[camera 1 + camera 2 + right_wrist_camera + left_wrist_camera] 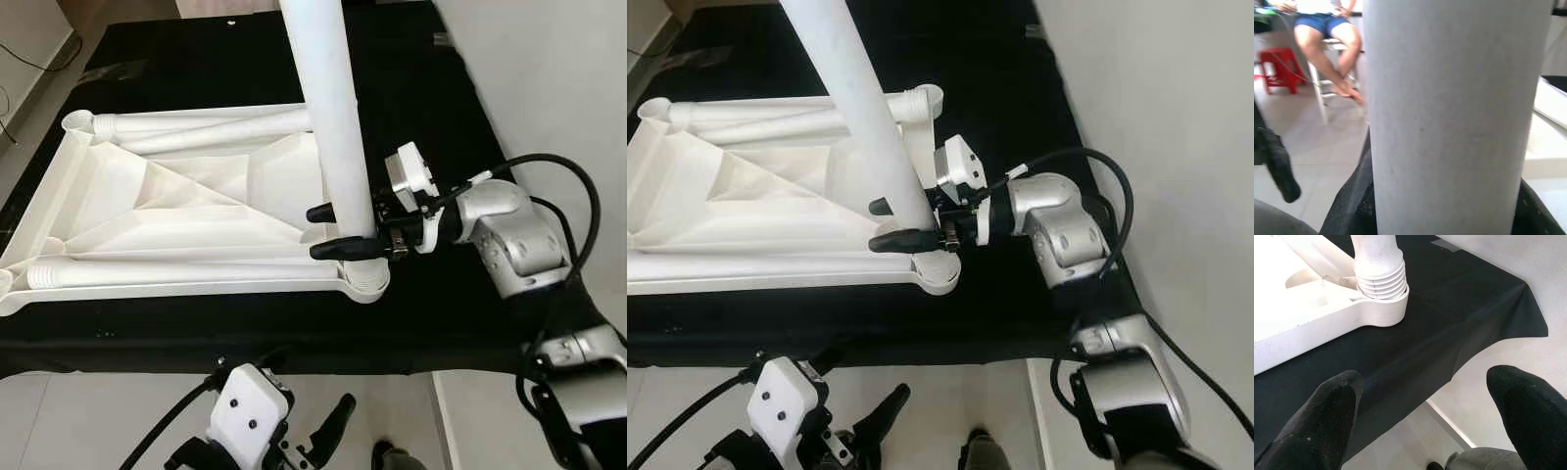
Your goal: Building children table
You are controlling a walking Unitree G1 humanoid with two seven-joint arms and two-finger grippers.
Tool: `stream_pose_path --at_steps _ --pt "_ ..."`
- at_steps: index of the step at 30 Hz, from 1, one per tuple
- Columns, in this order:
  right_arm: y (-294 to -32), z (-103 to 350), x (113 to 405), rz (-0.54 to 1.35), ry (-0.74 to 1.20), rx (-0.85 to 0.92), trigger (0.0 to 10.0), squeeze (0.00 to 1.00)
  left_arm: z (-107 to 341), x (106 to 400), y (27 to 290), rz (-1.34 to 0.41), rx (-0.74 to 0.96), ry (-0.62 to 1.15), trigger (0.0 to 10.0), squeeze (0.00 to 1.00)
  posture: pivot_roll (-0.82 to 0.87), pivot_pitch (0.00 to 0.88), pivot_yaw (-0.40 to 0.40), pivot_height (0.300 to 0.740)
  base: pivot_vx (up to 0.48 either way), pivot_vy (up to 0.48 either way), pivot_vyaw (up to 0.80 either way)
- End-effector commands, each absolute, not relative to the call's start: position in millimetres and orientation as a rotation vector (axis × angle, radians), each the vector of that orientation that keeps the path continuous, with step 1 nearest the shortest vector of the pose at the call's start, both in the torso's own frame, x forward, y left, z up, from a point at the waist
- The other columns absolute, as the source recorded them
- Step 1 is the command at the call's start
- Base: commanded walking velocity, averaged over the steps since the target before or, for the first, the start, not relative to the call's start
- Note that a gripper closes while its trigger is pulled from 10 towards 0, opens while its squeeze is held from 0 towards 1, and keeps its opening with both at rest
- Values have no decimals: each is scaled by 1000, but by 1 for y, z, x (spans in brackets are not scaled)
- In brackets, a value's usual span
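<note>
Table [196, 211], smooth white plastic, lies upside down on the black-clothed tabletop [431, 108]. Right claw [338, 232] pinches the upright round leg [338, 127] above its ribbed corner socket [1382, 289]; left claw [1425, 416] hangs spread nearby.

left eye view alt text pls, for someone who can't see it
The right pincer is shut on an upright white table leg standing in the corner socket of an upside-down white plastic tabletop on a black cloth. The left pincer hangs open below the cloth's near edge.
</note>
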State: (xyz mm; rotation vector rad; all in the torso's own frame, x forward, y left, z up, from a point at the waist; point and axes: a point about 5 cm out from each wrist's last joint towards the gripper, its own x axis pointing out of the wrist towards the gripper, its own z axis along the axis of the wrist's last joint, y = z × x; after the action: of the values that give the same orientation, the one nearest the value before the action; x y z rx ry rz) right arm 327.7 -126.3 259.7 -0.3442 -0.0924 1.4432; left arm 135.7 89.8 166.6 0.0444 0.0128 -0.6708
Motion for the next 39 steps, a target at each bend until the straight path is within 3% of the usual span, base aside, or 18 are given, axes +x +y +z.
stream_pose_path --at_steps 1,7,9,15,28,34,39 --pt "-134 228 330 1354 77 -318 10000 0 165 132 90 -684 45 35 10000 0 81 309 43 740 0 0 0" --pt "-140 214 306 1224 86 -217 10000 0 164 134 91 -679 42 34 10000 0 61 311 48 740 0 0 0" --pt "-140 214 306 1224 86 -217 10000 0 164 134 91 -679 42 34 10000 0 61 311 48 740 0 0 0" --pt "-152 218 316 995 4 -71 10000 0 164 135 92 -688 47 35 10000 0 64 304 47 740 0 0 0" --pt "-148 218 290 912 -99 93 10000 0 163 136 96 -692 55 38 10000 0 61 301 63 740 0 0 0" --pt "-149 220 287 906 -158 120 10000 0 163 137 96 -691 60 38 10000 0 65 298 66 740 0 0 0" --pt "-148 214 282 911 -158 -6 10000 0 162 138 98 -689 65 39 10000 0 66 295 70 740 0 0 0"
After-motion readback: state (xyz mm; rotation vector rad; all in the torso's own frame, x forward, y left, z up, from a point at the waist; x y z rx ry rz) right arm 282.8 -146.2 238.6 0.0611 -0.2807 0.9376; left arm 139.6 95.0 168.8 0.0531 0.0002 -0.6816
